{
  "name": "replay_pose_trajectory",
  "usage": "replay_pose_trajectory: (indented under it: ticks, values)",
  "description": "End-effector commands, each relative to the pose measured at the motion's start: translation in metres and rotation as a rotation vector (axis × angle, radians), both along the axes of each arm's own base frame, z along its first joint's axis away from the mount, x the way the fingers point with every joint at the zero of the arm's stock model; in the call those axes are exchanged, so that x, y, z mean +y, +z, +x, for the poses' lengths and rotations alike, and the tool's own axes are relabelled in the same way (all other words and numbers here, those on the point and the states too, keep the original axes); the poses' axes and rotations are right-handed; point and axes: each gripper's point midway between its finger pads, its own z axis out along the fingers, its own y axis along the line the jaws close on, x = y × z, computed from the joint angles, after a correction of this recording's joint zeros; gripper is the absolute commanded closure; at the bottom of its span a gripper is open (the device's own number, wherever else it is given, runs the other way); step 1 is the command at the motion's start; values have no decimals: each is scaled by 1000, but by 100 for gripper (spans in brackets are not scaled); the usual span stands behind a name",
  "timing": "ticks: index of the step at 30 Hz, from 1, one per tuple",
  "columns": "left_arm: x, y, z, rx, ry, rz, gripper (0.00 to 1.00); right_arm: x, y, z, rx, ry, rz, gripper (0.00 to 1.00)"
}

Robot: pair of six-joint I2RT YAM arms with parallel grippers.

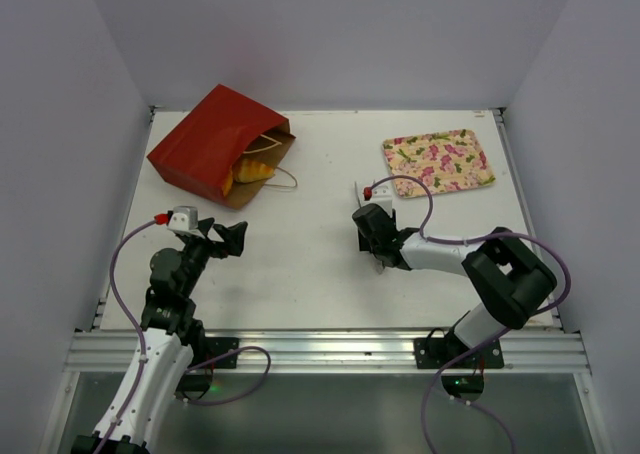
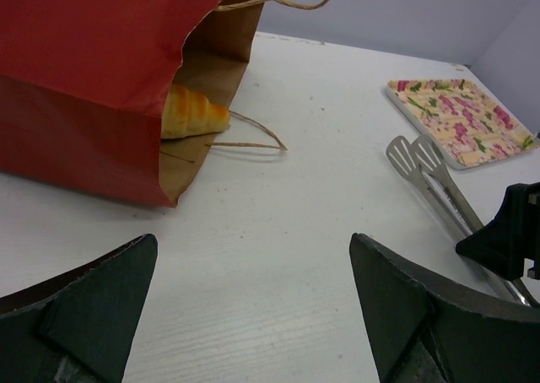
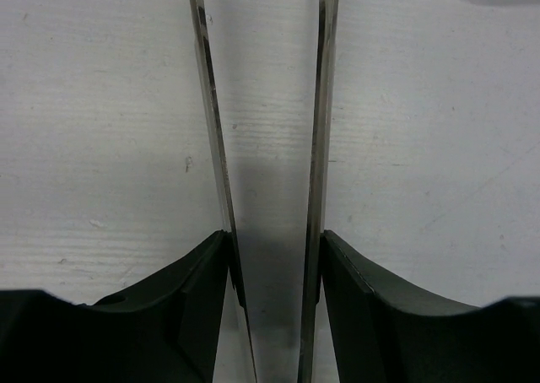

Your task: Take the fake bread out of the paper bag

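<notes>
We see the paper bag (image 1: 205, 139) lying on its side at about 10 o'clock on the table (image 1: 320, 284), with its mouth open toward 4 o'clock. The fake bread (image 1: 252, 169) is inside the bag, just within the mouth. It is a golden, ridged roll resting on the brown lower wall, and its tip shows in the left wrist view. One loop handle (image 1: 285, 182) lies flat on the table by the mouth.

The left gripper (image 1: 230, 240) is at 8 o'clock and points toward the bag. Its jaws are spread wide with nothing between them, well apart from the bag.

The right gripper (image 3: 274, 235) is just off centre toward 4 o'clock. Its jaws are clamped on the metal tongs (image 3: 211, 147), with each tong arm flat against a finger's inner face and a gap between the arms. The tong tips point toward 12 o'clock, near the flowered tray (image 1: 438, 161) but not touching it.
</notes>
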Motion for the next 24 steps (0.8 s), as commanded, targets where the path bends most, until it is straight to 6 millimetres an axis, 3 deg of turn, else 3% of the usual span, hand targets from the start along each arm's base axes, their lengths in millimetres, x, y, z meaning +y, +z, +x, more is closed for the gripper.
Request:
replay_pose_trajectory:
  ticks: [1,24]
  values:
    - [-4,10,1,-40,-21,-4,0,8,5,6,-13,-17,30,49]
    - [-5,9,1,-41,-29,-3,0,14,-1,3,14,-36,87,35]
